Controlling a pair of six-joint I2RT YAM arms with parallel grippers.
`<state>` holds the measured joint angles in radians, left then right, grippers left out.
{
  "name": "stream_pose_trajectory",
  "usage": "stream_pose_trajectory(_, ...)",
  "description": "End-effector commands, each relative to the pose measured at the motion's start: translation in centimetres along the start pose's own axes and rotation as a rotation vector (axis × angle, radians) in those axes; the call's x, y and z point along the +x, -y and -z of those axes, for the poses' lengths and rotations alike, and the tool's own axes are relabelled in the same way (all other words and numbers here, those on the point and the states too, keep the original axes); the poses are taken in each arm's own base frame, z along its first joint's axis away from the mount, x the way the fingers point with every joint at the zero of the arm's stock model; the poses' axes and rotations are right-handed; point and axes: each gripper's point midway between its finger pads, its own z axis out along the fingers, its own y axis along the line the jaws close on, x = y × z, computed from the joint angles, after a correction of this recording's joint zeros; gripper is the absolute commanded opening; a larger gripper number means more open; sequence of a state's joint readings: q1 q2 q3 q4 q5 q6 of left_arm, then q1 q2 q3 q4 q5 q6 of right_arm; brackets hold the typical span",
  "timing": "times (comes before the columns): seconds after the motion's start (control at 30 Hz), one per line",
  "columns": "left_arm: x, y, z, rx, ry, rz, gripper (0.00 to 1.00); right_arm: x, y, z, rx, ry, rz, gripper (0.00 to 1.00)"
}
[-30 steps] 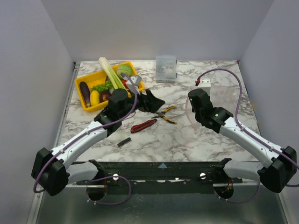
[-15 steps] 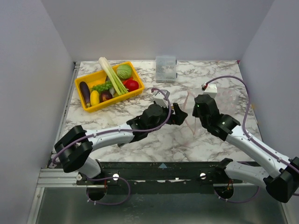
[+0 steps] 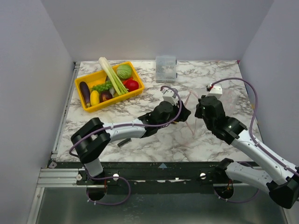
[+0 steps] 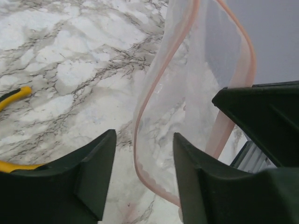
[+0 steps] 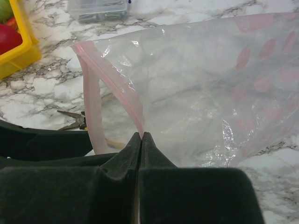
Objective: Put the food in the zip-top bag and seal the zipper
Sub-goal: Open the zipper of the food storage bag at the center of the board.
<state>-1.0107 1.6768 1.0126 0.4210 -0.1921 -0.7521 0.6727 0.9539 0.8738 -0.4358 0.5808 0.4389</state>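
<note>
Clear crinkly plastic, one zip-top bag [image 5: 210,88], faint pink blotches on its far side and a pale pink zipper [image 5: 92,107] along the mouth. It sits well right of the yellow tray [image 3: 117,101], between the two arms. The mouth end is lifted off the marble table [image 3: 159,137]. The mouth is pulled into an open loop facing back toward the tray, and the body trails away from the tray to the right. The bag's long axis runs left-right; the zipper line runs roughly near-to-far.

The right gripper [image 5: 141,139] has its fingers pressed together, pinching the bag's mouth edge just at the pink strip. The left gripper [image 4: 145,140] has its fingers apart with the other mouth edge running between them, and gaps show on both sides.

All the food is in the tray, eight pieces counted:
- One celery stalk [image 3: 111,74], long axis diagonal, its tip past the tray's far rim.
- One cabbage [image 3: 124,71].
- One tomato [image 3: 133,85].
- One other red piece, between the cabbage and the tomato.
- One eggplant [image 3: 84,92], lying along the tray's left wall.
- One yellow fruit [image 3: 95,97].
- One bunch of grapes [image 3: 102,87].
- One dark reddish piece [image 3: 106,96], type unclear.

One clear box [image 3: 165,68] sits right of the tray near the back. One pair of yellow-handled pliers [image 4: 16,94] is partly in view, right of the tray. One small black ridged part [image 3: 124,142] lies nearer than the tray.
</note>
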Motion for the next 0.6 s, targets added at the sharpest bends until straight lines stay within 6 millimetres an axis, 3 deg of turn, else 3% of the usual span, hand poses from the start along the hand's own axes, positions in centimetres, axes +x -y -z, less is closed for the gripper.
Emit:
stream_pose_trajectory(0.0,-0.5,2.2,-1.4,0.089,-0.031,0.011,0.37,0.3,0.6,0.6,0.009,-0.014,-0.015,0.01)
stream_pose_trajectory(0.13,-1.1,2.4,-2.0,0.093,-0.079,0.018,0.0,0.9,1.5,0.5,0.065,-0.042,-0.009,0.01)
stream_pose_trajectory(0.17,-1.2,2.4,-2.0,0.087,-0.089,0.023,0.0,1.2,1.6,0.5,0.073,-0.059,0.003,0.03)
stream_pose_trajectory(0.23,-1.6,3.2,-1.7,0.109,-0.101,0.036,0.0,2.0,2.0,0.3,0.102,-0.1,0.027,0.3)
stream_pose_trajectory(0.27,-1.8,3.7,-1.5,0.123,-0.104,0.048,0.0,2.7,2.1,0.2,0.117,-0.13,0.049,0.37)
stream_pose_trajectory(0.4,-2.1,4.7,-0.8,0.157,-0.129,0.088,0.0,4.0,4.2,-0.1,0.245,-0.163,0.08,0.56)
stream_pose_trajectory(0.5,-2.1,4.7,-0.8,0.155,-0.149,0.115,0.0,4.1,4.3,-0.6,0.259,-0.149,0.098,0.57)
stream_pose_trajectory(0.57,-2.1,4.6,-0.9,0.155,-0.154,0.124,0.0,3.1,4.5,-0.4,0.278,-0.122,0.083,0.44)
